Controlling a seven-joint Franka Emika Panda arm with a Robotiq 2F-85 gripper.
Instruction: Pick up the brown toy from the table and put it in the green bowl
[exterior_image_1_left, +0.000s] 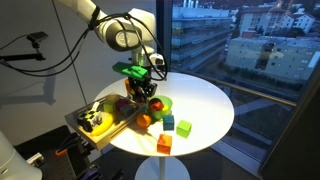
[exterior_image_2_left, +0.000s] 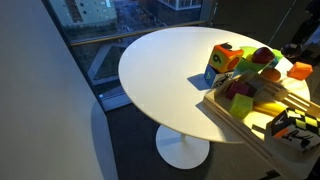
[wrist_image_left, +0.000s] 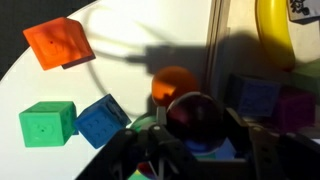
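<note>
In the wrist view my gripper (wrist_image_left: 195, 125) is shut on the brown toy (wrist_image_left: 193, 112), a dark round lump held between the two fingers. The orange ball (wrist_image_left: 173, 80) lies just beyond it. A sliver of green by the left finger (wrist_image_left: 139, 124) may be the green bowl; most of it is hidden under the gripper. In an exterior view the gripper (exterior_image_1_left: 143, 93) hangs low over the table, right beside the lime-green bowl (exterior_image_1_left: 163, 103) and above the orange ball (exterior_image_1_left: 143, 120).
An orange cube (wrist_image_left: 58, 43), a green cube (wrist_image_left: 47, 124) and a blue cube (wrist_image_left: 103, 120) lie on the white round table (exterior_image_1_left: 205, 100). A wooden tray (exterior_image_1_left: 100, 128) with a banana (wrist_image_left: 275, 30) and coloured blocks (wrist_image_left: 255, 98) adjoins the table edge.
</note>
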